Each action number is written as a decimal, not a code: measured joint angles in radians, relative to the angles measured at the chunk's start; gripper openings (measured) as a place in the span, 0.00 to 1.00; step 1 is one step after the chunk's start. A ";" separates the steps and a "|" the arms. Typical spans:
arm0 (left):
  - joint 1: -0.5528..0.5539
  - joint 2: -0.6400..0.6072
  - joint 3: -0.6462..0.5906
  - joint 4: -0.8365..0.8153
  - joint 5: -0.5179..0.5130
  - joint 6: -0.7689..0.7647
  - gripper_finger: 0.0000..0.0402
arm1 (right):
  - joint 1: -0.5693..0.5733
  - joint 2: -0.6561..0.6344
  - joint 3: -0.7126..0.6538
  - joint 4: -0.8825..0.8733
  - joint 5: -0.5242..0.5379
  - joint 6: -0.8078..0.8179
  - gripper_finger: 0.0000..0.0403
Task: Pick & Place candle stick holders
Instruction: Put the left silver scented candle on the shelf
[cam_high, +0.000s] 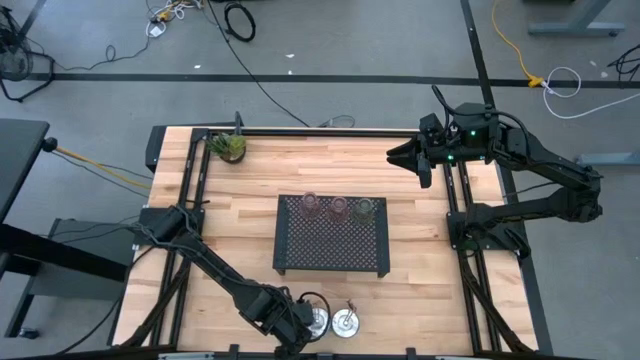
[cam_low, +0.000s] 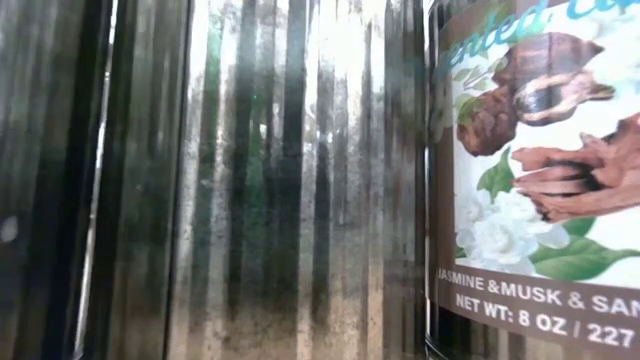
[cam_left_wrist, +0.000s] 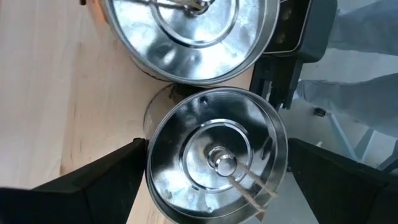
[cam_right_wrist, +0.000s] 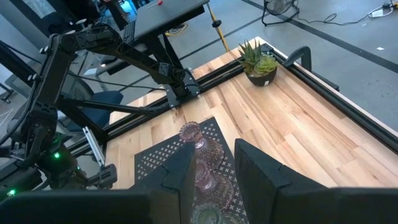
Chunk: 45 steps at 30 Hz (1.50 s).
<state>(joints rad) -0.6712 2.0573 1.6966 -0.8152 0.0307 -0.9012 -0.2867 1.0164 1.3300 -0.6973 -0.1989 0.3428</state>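
Two candle jars with shiny silver lids stand near the table's near edge, one (cam_high: 316, 320) beside my left gripper (cam_high: 298, 328) and one (cam_high: 347, 322) to its right. In the left wrist view, one lid (cam_left_wrist: 217, 155) fills the gap between my left gripper's (cam_left_wrist: 217, 146) fingers and the other (cam_left_wrist: 193, 31) lies beyond it. A third silver lid is not in view. Two pink glass holders (cam_high: 310, 205) (cam_high: 338, 207) and a green one (cam_high: 365, 209) stand on the far end of the black perforated tray (cam_high: 332, 245). My right gripper (cam_high: 392, 155) waits partly open over the table's far right. My left gripper is open at the silver lid of one jar, one finger (cam_left_wrist: 118, 174) to one side of the rim (cam_left_wrist: 151, 155) and the other finger (cam_left_wrist: 323, 174) to the opposite side (cam_left_wrist: 285, 149). The fingers point down from above. The jar sits level, its lid's knob up; whether it is clear of the table I cannot tell.
A small potted plant (cam_high: 230, 146) stands at the table's far left corner. The low view is filled by a ribbed shiny surface (cam_low: 250, 180) and a labelled candle jar (cam_low: 540, 170) close to the camera. Bare wood lies to the left and right of the tray.
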 joint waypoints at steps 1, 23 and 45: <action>-0.001 0.000 0.000 0.001 -0.001 0.000 0.96 | 0.000 0.000 0.000 0.000 0.000 0.000 0.28; -0.006 0.004 0.002 -0.039 -0.081 -0.004 0.96 | 0.000 0.000 0.000 -0.009 0.000 0.000 0.28; -0.005 0.049 0.000 -0.043 -0.081 -0.018 0.96 | 0.000 0.000 0.000 -0.016 0.000 0.000 0.28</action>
<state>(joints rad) -0.6765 2.1067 1.6970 -0.8582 -0.0501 -0.9196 -0.2866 1.0164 1.3300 -0.7132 -0.1993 0.3428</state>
